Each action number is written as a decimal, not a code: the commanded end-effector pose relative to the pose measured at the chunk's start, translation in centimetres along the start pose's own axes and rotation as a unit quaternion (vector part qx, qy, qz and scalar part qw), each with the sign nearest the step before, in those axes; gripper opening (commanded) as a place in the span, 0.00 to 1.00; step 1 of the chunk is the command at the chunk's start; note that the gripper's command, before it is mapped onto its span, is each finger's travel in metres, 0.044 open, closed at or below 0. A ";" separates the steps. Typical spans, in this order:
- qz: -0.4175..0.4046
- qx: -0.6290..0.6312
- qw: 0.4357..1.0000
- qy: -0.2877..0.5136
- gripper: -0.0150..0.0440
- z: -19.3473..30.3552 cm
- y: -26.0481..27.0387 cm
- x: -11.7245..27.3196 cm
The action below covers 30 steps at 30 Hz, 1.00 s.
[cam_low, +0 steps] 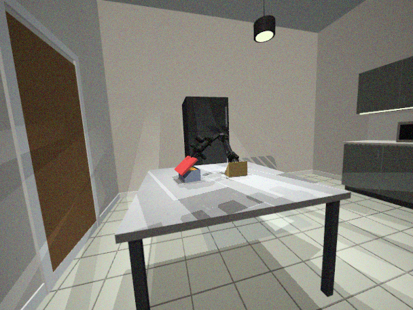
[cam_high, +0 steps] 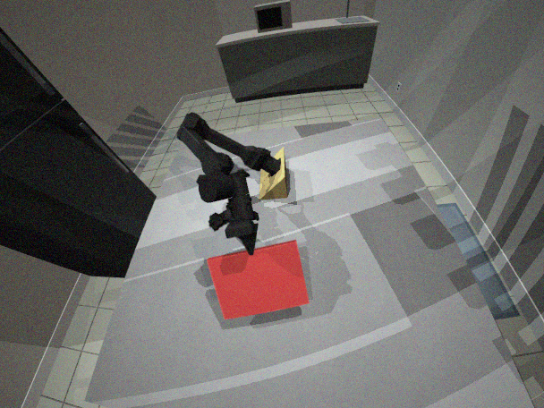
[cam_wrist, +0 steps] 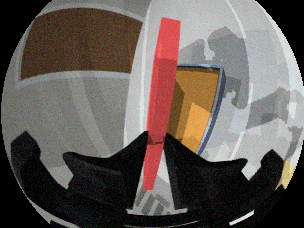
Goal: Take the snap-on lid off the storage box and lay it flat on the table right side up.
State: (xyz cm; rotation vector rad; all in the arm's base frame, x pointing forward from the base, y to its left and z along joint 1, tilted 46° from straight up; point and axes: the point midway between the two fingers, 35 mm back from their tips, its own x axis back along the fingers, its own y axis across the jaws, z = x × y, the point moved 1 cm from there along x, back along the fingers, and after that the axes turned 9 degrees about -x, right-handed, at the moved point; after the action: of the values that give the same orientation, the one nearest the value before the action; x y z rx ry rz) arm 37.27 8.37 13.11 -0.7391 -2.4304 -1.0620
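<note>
1. Gripper (cam_high: pixel 252 251) (cam_low: pixel 194 156) (cam_wrist: pixel 155 136), black: jaws pinching one edge of the red lid, a finger on each face.
2. Lid (cam_high: pixel 259 282) (cam_low: pixel 186 165) (cam_wrist: pixel 166 75), red, rectangular, flat panel: steeply tilted over the box, its left side low and its right side high in the exterior view. Contact with the box at the low side: cannot be told.
3. Storage box (cam_low: pixel 193 175) (cam_wrist: pixel 222 95), blue outside, orange visible inside: on the table beneath the lid, partly uncovered; hidden by the lid in the top view.
4. Arm (cam_high: pixel 242 197) (cam_low: pixel 217 136), black, jointed: bent, reaching from the far side of the lid in the top view.
5. Wedge-shaped block (cam_high: pixel 275 190) (cam_low: pixel 238 168), yellow: on the table, right of the box in the exterior view, beside the arm's lower end.
6. Table (cam_high: pixel 313 358) (cam_low: pixel 238 190), pale grey, dark-legged: carries the box and block.
7. Tall cabinet (cam_high: pixel 67 179) (cam_low: pixel 205 115), black: left in the top view, far in the exterior.
</note>
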 end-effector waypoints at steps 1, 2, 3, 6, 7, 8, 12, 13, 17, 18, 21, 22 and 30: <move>-0.008 -0.005 1.000 0.002 0.25 0.2 1.1 0.4; -0.008 -0.005 1.000 0.002 0.25 0.2 1.2 0.5; -0.008 -0.005 1.000 0.002 0.25 0.2 1.3 0.6; -0.008 -0.005 1.000 0.002 0.25 0.2 1.6 0.9; -0.008 -0.005 1.000 0.002 0.25 0.2 1.7 0.9; -0.008 -0.005 1.000 0.002 0.25 0.3 1.8 1.0; -0.008 -0.005 1.000 0.002 0.25 0.4 2.5 1.0; -0.008 -0.005 1.000 0.002 0.25 0.4 2.6 1.1; -0.008 -0.005 1.000 0.002 0.25 0.4 3.0 1.4; -0.008 -0.005 1.000 0.002 0.25 0.5 3.1 1.5; -0.008 -0.005 1.000 0.002 0.25 0.5 3.4 1.8; -0.008 -0.005 1.000 0.002 0.25 0.5 3.5 1.9; -0.008 -0.005 1.000 0.002 0.25 0.6 4.3 2.5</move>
State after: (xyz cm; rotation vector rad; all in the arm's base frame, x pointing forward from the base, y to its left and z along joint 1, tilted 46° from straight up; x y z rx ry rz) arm 37.66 11.36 15.71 -0.7358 -2.4293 -1.0615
